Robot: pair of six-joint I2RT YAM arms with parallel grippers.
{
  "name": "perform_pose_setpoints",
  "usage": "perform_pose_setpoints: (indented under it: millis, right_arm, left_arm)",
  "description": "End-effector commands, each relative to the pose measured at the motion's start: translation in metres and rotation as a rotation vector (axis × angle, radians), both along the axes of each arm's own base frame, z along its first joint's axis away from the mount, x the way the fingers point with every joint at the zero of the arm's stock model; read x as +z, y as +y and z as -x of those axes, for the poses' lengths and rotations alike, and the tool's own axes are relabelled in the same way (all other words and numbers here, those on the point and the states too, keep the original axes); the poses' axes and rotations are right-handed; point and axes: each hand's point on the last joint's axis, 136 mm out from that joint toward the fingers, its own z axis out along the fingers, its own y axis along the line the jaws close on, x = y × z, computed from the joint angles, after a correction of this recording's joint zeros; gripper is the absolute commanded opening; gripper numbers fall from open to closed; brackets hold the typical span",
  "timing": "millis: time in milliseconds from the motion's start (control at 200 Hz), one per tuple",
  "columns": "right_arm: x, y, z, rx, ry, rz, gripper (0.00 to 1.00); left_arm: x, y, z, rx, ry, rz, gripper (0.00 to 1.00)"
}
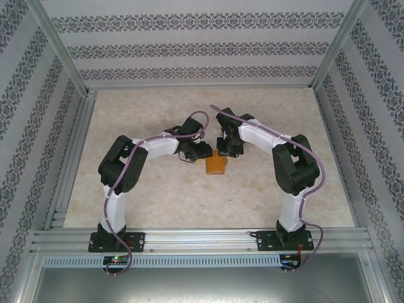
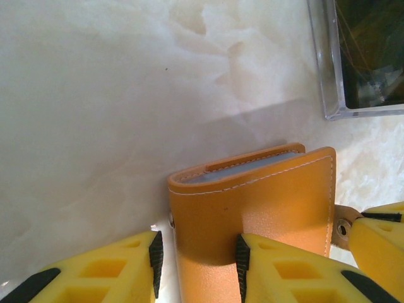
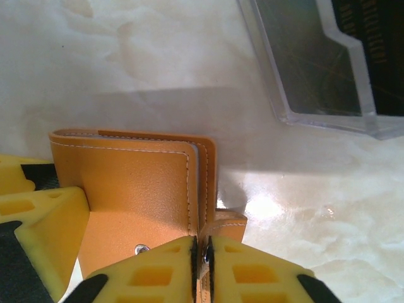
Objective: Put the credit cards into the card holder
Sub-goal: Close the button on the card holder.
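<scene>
You had the card holder [image 1: 215, 165] lying mid-counter [image 1: 158, 202], btw both arms. Grey-blue edges of the credit cards [image 2: 249, 168] sat inside its fold, so loading looked done or nearly; couldn't tell how many were in. Your left hand [image 2: 199, 249] was half spread: one finger on the holder's face, the other just beside its edge, not clamping. Your right hand [image 3: 202, 255] was pressed together, pinching the snap tab [image 3: 227, 221]. Left to do, prob.: fold tab over, snap it shut, let go.
</scene>
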Motion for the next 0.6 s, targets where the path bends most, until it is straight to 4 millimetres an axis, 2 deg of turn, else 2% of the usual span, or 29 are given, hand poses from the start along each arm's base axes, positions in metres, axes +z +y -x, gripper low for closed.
perform_pose_setpoints:
  millis: [0, 135, 400, 595]
  right_arm:
    - [0.010, -0.004, 0.004, -0.001, -0.006, 0.023, 0.11]
    - [0.015, -0.002, 0.007, 0.003, -0.012, 0.014, 0.00]
    - [0.031, 0.009, 0.013, 0.015, -0.048, -0.040, 0.00]
    - [0.022, 0.028, 0.015, 0.050, -0.026, -0.072, 0.00]
  left_arm:
    - [-0.024, 0.003, 0.012, -0.016, 0.042, -0.052, 0.38]
    - [-0.025, 0.004, 0.013, -0.016, 0.043, -0.058, 0.38]
    - [-0.026, 0.002, 0.013, -0.014, 0.049, -0.055, 0.38]
    - [-0.030, 0.002, 0.014, -0.014, 0.058, -0.056, 0.38]
